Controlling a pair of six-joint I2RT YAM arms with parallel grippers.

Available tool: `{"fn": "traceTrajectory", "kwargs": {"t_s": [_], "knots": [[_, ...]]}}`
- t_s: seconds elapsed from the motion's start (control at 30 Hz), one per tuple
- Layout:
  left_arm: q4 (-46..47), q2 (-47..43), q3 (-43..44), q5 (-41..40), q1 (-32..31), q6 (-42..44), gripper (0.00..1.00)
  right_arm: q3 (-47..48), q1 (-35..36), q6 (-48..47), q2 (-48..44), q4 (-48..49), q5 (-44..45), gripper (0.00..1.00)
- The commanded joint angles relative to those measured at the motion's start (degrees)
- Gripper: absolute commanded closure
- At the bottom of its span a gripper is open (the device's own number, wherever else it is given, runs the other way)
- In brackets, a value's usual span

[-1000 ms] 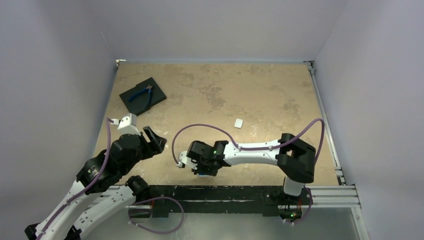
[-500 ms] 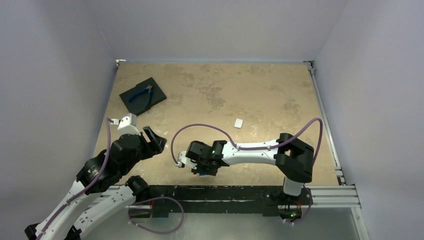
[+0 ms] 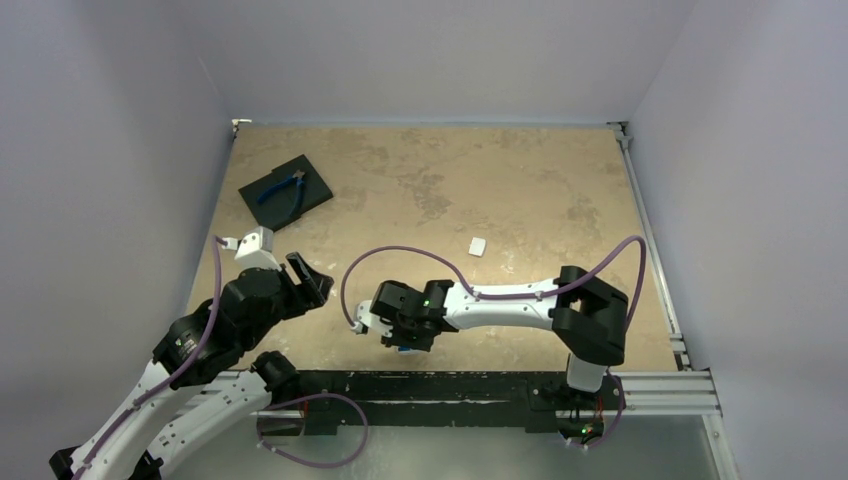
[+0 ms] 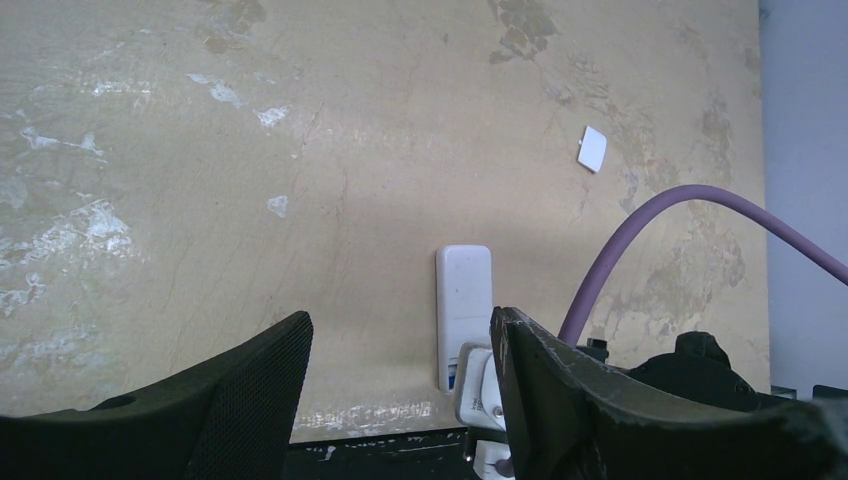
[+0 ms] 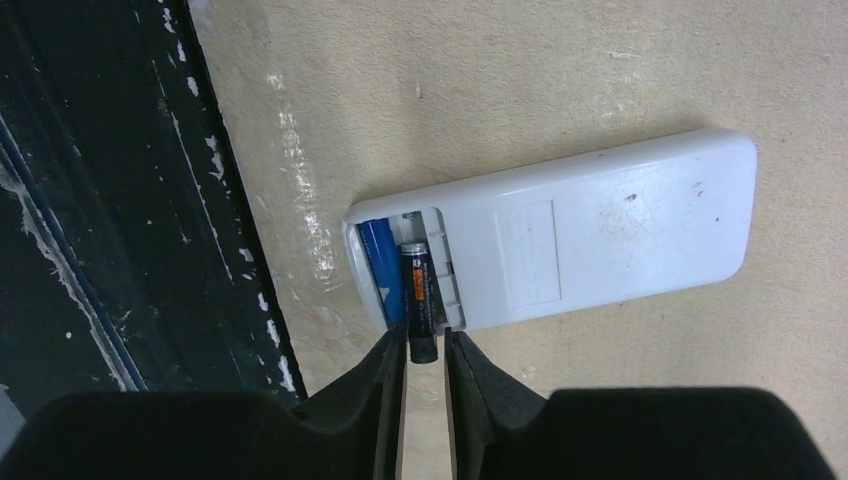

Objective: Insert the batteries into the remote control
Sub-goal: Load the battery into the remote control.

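Observation:
The white remote control (image 5: 600, 235) lies back up near the table's front edge, its battery compartment open at the front end. It also shows in the left wrist view (image 4: 463, 300). The blue battery (image 5: 380, 265) lies in the compartment. The black battery (image 5: 421, 300) lies beside it, its near end sticking out over the remote's edge between my right gripper's (image 5: 425, 365) fingertips, which stand closed to a narrow gap around it. In the top view the right gripper (image 3: 405, 335) covers the remote. My left gripper (image 3: 308, 278) is open and empty, to the left of the remote.
A small white cover piece (image 3: 477, 245) lies on the table further back, also in the left wrist view (image 4: 592, 149). A black square pad (image 3: 310, 188) with blue-handled pliers (image 3: 285, 187) is at the back left. The black front rail (image 5: 100, 250) runs just beside the remote.
My right gripper has opened slightly around the black battery. The left arm has not moved.

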Motion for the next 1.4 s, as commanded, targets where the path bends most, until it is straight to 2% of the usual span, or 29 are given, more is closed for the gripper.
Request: {"fn": "traceTrajectory", "kwargs": {"t_s": [0.0,0.5,0.6,0.87,1.37], "knots": [[0.4,0.3,1.7,-0.4,-0.3,1.1,0.34,1.5,0.4,1.0,-3.3,0.7,1.8,0.72],[3.9,2.6,-0.7,2.8,-0.2,1.1,0.34,-5.9,0.3,10.0,-12.4,2.2,5.7,0.72],[6.1,3.5,-2.3,5.8,-0.3,1.1,0.34,-8.1,0.3,16.4,-15.0,3.9,6.3,0.71],[10.3,6.1,-5.8,10.6,-0.2,0.7,0.34,-12.3,0.2,25.6,-18.2,6.6,9.6,0.71],[18.0,9.6,-13.0,19.1,-0.2,0.6,0.34,-23.5,0.2,48.7,-28.7,17.7,17.9,0.52]]}}
